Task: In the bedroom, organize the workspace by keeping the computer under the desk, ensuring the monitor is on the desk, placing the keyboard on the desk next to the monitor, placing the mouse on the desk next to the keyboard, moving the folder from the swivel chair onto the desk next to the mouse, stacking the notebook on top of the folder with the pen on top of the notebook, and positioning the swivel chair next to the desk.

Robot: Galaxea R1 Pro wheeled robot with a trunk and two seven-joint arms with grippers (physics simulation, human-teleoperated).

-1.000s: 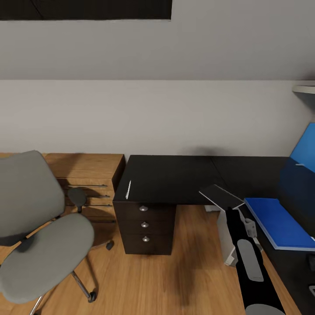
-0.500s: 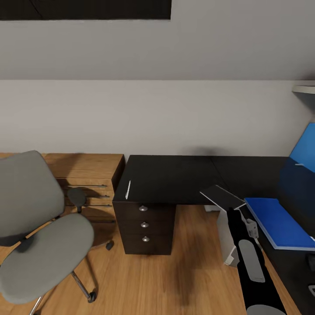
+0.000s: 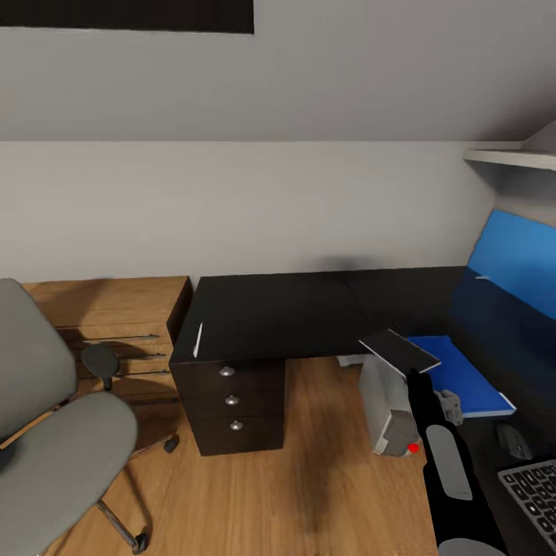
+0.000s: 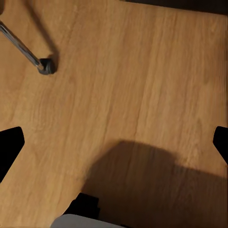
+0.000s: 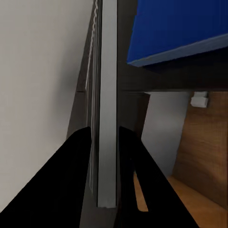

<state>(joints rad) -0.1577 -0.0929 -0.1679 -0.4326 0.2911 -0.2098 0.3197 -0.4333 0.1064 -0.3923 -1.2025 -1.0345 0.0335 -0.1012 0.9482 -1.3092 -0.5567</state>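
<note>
at the far left of the head view the swivel chair (image 3: 58, 455) stood on the wooden floor (image 3: 309, 479), its grey seat and back cut by the picture's edge and one black armrest reaching toward the light wooden drawer unit (image 3: 116, 324) behind it. open floor lay between the chair's chrome legs and the desk's drawer block. the desk (image 3: 270, 316) ran black along the white wall (image 3: 232, 201), three round silver knobs down its front, and the pen (image 3: 198, 339) lay close to the desk's left edge, just above the drawers. the middle of the desktop was bare.

further right, the right gripper (image 3: 408, 369) held the notebook (image 3: 399, 350) tilted, over the desk's front edge; in the right wrist view the dark fingers (image 5: 76, 180) were pinched on either side of the thin grey notebook (image 5: 107, 118), seen edge-on. below it the computer (image 3: 386, 409) stood on the floor beside the desk's inner corner. the folder (image 3: 459, 374) lay flat on the desk just right of the notebook, in front of the blue wall panel (image 3: 513, 259). the mouse (image 3: 511, 440) sat nearer the robot, and the keyboard (image 3: 537, 494) was cut by the lower right corner.

in the left wrist view the left gripper (image 4: 114, 142) had its fingertips spread wide over bare floor (image 4: 128, 85), a chair castor (image 4: 46, 65) off to one side.
</note>
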